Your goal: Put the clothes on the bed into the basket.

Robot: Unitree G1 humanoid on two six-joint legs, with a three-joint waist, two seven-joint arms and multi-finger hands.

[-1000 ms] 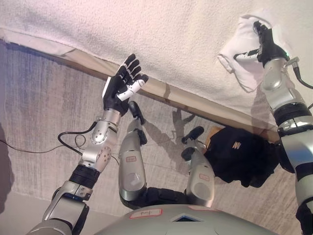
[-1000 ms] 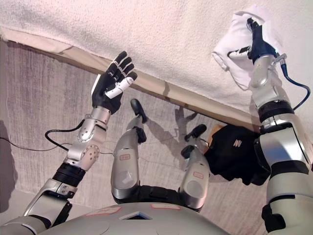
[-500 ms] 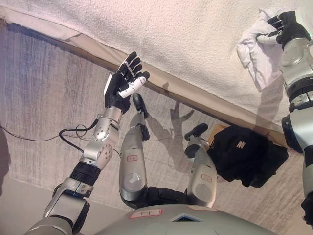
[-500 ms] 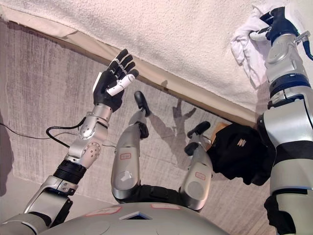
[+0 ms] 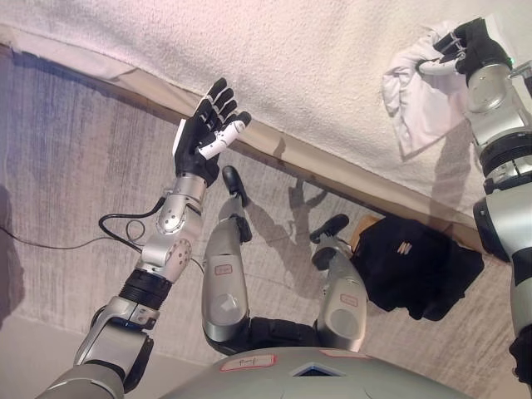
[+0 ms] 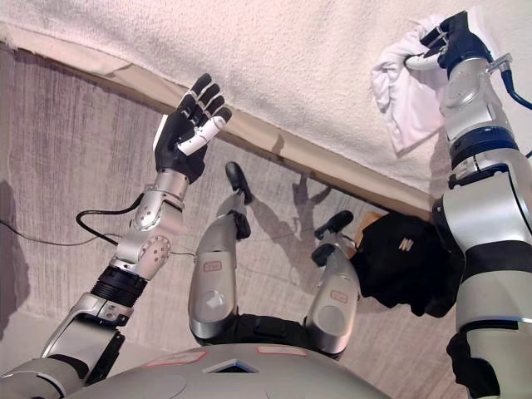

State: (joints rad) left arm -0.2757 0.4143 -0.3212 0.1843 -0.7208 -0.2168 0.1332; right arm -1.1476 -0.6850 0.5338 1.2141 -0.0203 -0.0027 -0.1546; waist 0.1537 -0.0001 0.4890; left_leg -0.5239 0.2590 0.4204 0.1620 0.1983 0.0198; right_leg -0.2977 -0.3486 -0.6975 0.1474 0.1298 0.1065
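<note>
Overhead, the bed [image 5: 316,58] with its white textured cover is filling the upper part of both views, its tan edge [image 5: 332,170] running diagonally down toward the right above the grey carpet [image 5: 66,216]. Below that edge, a black garment [image 5: 416,266] is lying crumpled over the basket on the carpet, just beside the bed edge and near the right arm. Up on the cover, a white garment [image 5: 420,104] is hanging in loose folds from the right hand [image 5: 472,46], whose dark fingers are curling round the cloth's upper end and pinching it. Across the scene, the left hand [image 5: 206,137] is hovering over the bed edge, well apart from both garments, with its fingers spreading straight and its palm holding nothing. Only a tan edge of the basket is showing in both views.
</note>
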